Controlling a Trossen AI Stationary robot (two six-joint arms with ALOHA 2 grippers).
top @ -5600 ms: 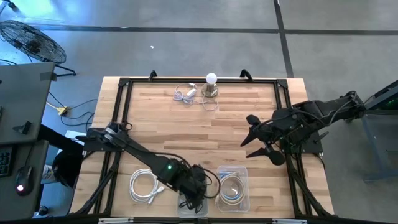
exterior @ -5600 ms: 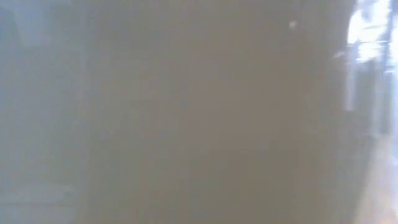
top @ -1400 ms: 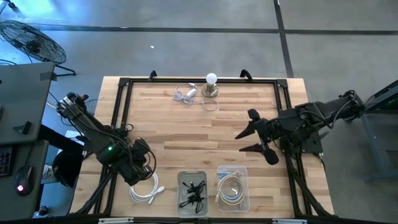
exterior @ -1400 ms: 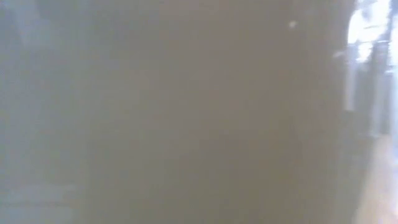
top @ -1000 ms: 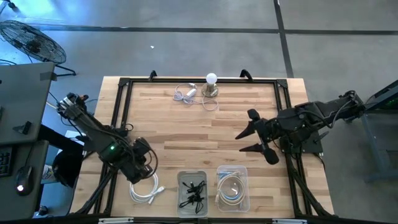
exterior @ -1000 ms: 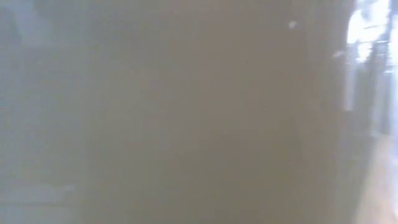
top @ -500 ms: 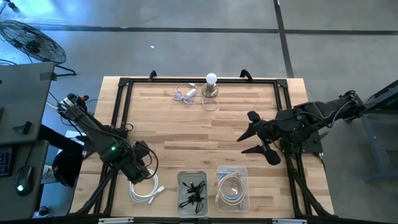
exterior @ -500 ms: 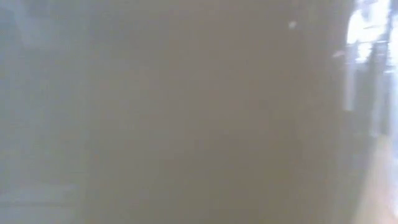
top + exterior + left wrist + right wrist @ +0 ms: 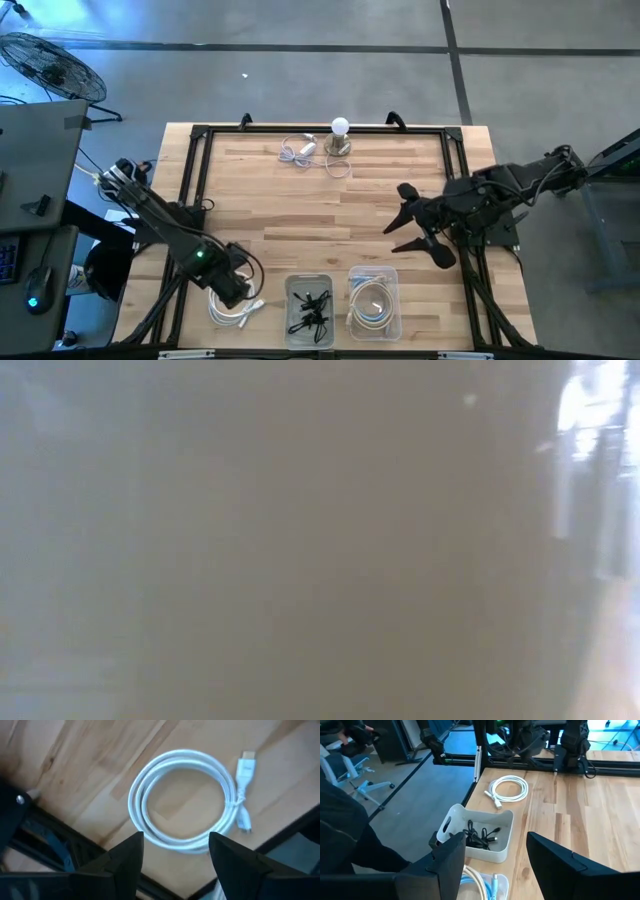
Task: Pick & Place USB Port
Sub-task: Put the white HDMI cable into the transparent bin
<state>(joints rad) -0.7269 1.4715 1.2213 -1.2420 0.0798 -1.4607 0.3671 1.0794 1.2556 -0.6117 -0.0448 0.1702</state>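
Note:
A white USB cable (image 9: 230,305), wound into a flat coil (image 9: 231,800), lies on the wooden table near its front left corner, its two plugs (image 9: 246,767) beside the ring. My left gripper (image 9: 236,289) hangs above the coil, pointing down, open (image 9: 175,840), with the coil's near arc showing between its fingers and no touch visible. My right gripper (image 9: 400,218) hovers open (image 9: 495,840) over the table's right side, holding nothing. The same coil (image 9: 509,788) shows far off in the right wrist view.
A grey bin and a clear bin stand at the front edge: one with black cables (image 9: 310,305), one with white and blue cables (image 9: 373,300). A bulb on a base (image 9: 340,140) and a white adapter cord (image 9: 297,152) sit at the far edge. Black frame rails (image 9: 190,190) border the table. The low view shows only blur.
My left gripper has moved to the left and a little away from the table's near edge, sinking and tipping until it points down over the white coil. The coil has stayed where it was.

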